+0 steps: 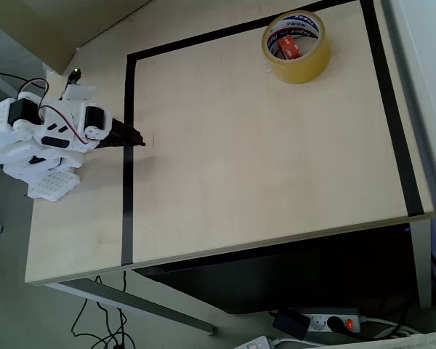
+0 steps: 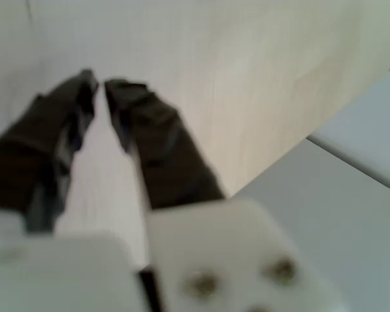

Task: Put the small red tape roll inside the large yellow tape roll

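The small red tape roll [image 1: 290,48] already lay inside the large yellow tape roll [image 1: 296,47], a glossy red ring within the wide, translucent amber one. The black-fingered tool [image 2: 99,84] sat well away from the yellow roll, its tips nearly together on nothing. Judged done: best to keep clear of the yellow roll on the smooth pale bench [image 1: 261,160].

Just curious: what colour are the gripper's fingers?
Black fingers, clearest in the wrist view.

Small red tape roll [image 1: 289,48] — partly hidden.
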